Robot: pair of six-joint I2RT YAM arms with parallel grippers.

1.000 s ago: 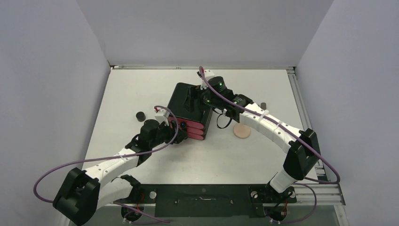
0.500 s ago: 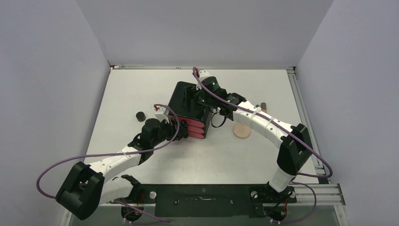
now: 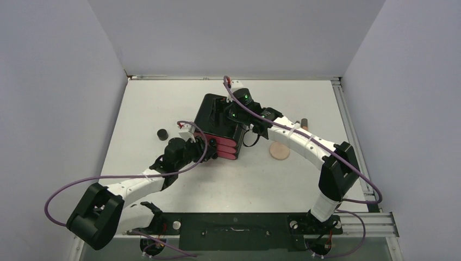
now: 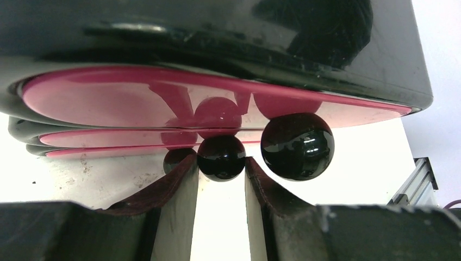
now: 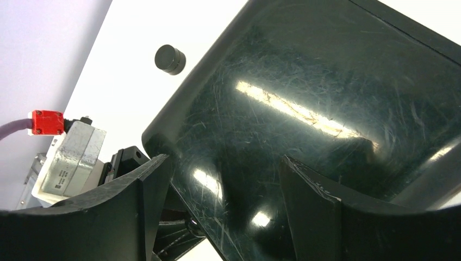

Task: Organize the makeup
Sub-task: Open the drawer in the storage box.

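Note:
The small black round jar (image 3: 161, 133) stands on the table left of the black cabinet (image 3: 220, 122); it also shows in the right wrist view (image 5: 169, 58). The round peach disc (image 3: 280, 152) lies right of the cabinet. A tan dark-capped tube (image 3: 304, 122) lies beyond the disc. My left gripper (image 3: 210, 148) is at the pink drawer fronts (image 4: 163, 100), its fingertips closed on the middle black knob (image 4: 221, 157). My right gripper (image 3: 230, 116) is open just above the cabinet's glossy top (image 5: 304, 109), holding nothing. Pencils, brush and palette are out of view.
A larger black knob (image 4: 297, 145) sits right of the gripped one, and another (image 4: 175, 160) is half hidden behind my left finger. The left wrist's red connector (image 5: 48, 120) shows beside the cabinet. Grey walls enclose the table; a rail (image 3: 348, 125) runs along its right edge.
My left gripper has closed on the middle drawer knob. My right gripper has shifted slightly left over the cabinet top. The jar, disc and tube have not moved.

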